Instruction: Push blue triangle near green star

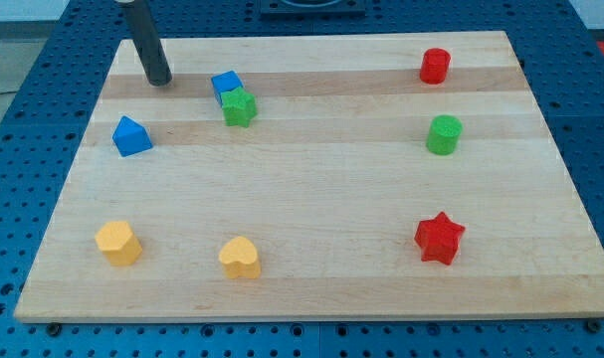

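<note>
The blue triangle (131, 136) lies at the board's left, a little above mid-height. The green star (239, 107) sits up and to its right, touching a blue cube (226, 86) just above it. My tip (159, 81) rests on the board near the top left corner, above and slightly right of the blue triangle and left of the blue cube, touching neither.
A red cylinder (435, 66) and a green cylinder (444, 134) stand at the right. A red star (439, 238) is at the lower right. A yellow hexagon-like block (118, 243) and a yellow heart (241, 258) are at the lower left. The wooden board (321, 199) ends at a blue pegboard.
</note>
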